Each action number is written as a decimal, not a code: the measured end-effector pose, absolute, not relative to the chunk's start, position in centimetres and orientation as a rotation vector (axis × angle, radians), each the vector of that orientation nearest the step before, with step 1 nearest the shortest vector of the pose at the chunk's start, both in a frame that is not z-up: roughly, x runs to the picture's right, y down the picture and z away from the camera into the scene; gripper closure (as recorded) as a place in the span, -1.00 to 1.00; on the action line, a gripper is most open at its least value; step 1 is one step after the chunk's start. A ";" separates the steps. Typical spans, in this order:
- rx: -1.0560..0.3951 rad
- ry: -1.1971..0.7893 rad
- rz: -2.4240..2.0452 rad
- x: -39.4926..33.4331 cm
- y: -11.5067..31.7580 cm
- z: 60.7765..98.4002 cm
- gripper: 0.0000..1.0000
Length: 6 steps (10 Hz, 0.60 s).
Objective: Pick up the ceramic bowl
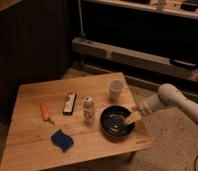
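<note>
The ceramic bowl is wide, shallow and glossy black. It sits on the wooden table near its right front corner. My gripper reaches in from the right on a white arm. Its tan fingers are at the bowl's right rim, over the inside edge. A small white cup stands just behind the bowl.
On the table are also a small white bottle, a white rectangular bar with black edges, an orange carrot-like object and a blue sponge-like object. A low shelf unit runs behind the table. The table's right edge is close to the bowl.
</note>
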<state>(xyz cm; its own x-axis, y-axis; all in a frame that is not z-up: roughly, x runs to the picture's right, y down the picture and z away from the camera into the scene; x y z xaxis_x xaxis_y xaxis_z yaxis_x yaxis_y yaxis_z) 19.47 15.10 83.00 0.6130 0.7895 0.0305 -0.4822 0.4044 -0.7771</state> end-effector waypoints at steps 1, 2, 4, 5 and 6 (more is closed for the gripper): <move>-0.822 -0.447 0.829 19.5 14.9 83.0 -0.60; -0.831 -0.457 0.823 19.4 14.9 83.1 -0.60; -0.860 -0.469 0.807 18.8 15.0 83.4 -0.60; -0.871 -0.470 0.805 18.8 15.4 83.6 -0.60; -0.879 -0.470 0.805 18.8 15.7 83.7 -0.60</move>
